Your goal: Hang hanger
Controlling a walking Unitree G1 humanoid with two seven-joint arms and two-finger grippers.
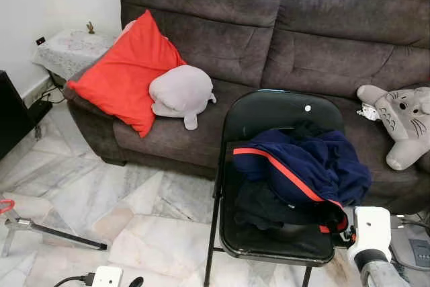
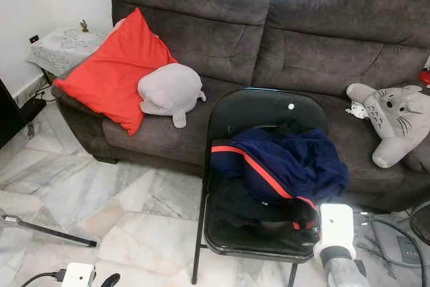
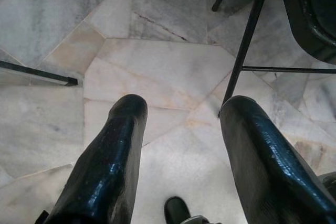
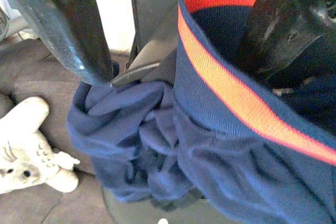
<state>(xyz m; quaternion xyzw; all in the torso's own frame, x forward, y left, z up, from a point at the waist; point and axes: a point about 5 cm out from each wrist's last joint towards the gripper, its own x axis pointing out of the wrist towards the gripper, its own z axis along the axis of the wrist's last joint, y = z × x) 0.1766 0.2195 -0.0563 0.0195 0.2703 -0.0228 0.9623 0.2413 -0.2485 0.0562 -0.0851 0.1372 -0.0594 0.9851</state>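
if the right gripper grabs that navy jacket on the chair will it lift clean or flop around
Probably floppy: the navy jacket lies crumpled in soft folds on the black folding chair, so it should sag and trail. The right gripper, open, straddles the red-striped edge; a pinch there likely lifts one layer only. It looks light, though folds may drag over the seat.

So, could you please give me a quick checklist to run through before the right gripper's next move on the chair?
1. Right gripper at the navy garment: ok.
2. Fingers open around the orange-striped edge: ok.
3. Hanger located: cannot tell; none can be made out among the clothes.
4. Garment resting on the black folding chair: ok.
5. Left gripper open, above the marble floor: ok.
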